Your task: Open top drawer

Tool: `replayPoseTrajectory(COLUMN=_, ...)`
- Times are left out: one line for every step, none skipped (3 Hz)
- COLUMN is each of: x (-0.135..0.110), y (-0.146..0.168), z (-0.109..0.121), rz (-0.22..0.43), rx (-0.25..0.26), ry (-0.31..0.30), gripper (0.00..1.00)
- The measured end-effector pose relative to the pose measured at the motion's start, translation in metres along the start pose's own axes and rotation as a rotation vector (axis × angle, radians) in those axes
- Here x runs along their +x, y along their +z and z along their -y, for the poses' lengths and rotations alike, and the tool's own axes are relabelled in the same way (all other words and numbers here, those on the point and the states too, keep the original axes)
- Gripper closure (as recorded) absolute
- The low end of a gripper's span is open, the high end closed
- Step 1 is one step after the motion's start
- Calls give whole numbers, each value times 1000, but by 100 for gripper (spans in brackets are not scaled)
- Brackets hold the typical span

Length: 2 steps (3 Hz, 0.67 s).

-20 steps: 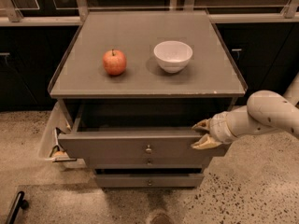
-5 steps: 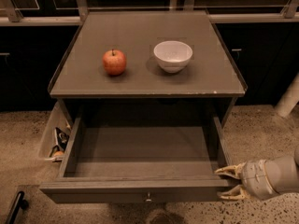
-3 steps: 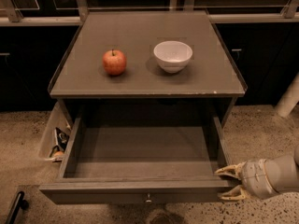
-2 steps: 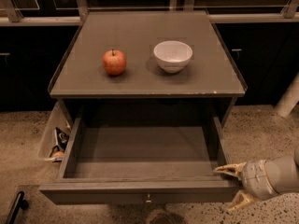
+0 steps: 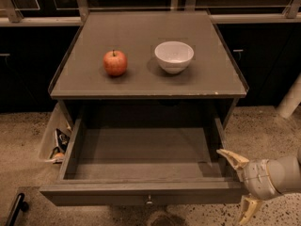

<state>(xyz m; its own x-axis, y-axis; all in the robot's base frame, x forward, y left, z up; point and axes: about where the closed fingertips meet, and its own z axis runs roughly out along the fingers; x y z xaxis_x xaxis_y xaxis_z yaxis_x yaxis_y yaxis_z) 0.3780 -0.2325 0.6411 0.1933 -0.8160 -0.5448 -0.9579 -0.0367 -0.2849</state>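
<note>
The top drawer [image 5: 141, 161] stands pulled far out from under the worktop [image 5: 141, 29], its grey box bare to the back wall and holding nothing that I can see. Its front panel sits low in the view, with the small round knob [image 5: 149, 201] at the middle of it.

The gripper [image 5: 233, 185] is at the drawer's right front corner, not at the knob. Its two pale fingers are spread wide: one lies over the top edge of the corner, pointing into the drawer, and the other hangs below the front panel. With the fingers this far apart they clamp nothing; they only bracket the corner. That placement suggests the corner of the front served as the hold, since it gives a broad edge to hook, where the little knob would be hard to pinch.

On the worktop an apple [image 5: 115, 62] and a white bowl [image 5: 174, 56] sit side by side, apart from each other and well back from the front edge, so the sliding drawer beneath does not trouble them. A light bin [image 5: 56, 142] with some packets stands against the cabinet's left side, clear of the drawer.

Judged from how far the drawer is out, the opening looks done, and the spread fingers fit a release.
</note>
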Motion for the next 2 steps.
replayPoseTrajectory(x=-28, y=-11, z=28, rz=-2, rx=11, ry=-79, gripper=0)
replayPoseTrajectory(x=-57, y=-31, z=69, rz=-25, rx=35, ry=-155, gripper=0)
